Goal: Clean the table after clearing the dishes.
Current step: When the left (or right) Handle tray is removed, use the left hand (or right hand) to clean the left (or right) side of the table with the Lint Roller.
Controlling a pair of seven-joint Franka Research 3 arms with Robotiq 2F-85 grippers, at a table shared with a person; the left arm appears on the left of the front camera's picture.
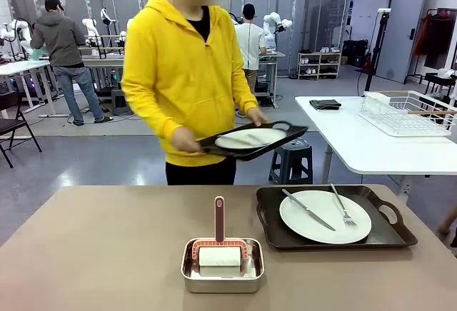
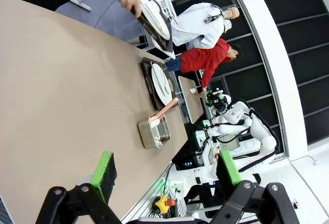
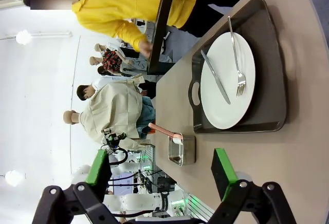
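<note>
Grippers and table during clearing. Left gripper [image 2: 167, 168], seen from its wrist, hangs above the table [image 2: 61, 95], whose top is plain, matte and taupe-brown. Its two black fingers are spread wide, and the green pads [image 2: 104, 168] face each other across an empty gap. Right gripper [image 3: 160, 167] is posed likewise over the same surface, fingers parted and gripping nothing.

Person in a yellow hooded top stands at the far side with elbows bent, both hands on the held tray [image 1: 243, 154]. This dark rectangular tray is lifted clear of the table and tilted slightly. On it lies a round white held plate [image 1: 250, 138].

Second tray [image 1: 389, 234], dark with looped handles and a raised rim, rests on the table toward the robot's right. It carries a second plate [image 1: 307, 227], round, white and glossy. A silver knife [image 1: 308, 210] and fork [image 1: 341, 205] lie on that plate, well apart.

Near the table's middle sits a small square steel pan [image 1: 189, 272] with rounded corners. It holds a white block [image 1: 219, 256] from which a pink handle [image 1: 219, 218] stands upright
</note>
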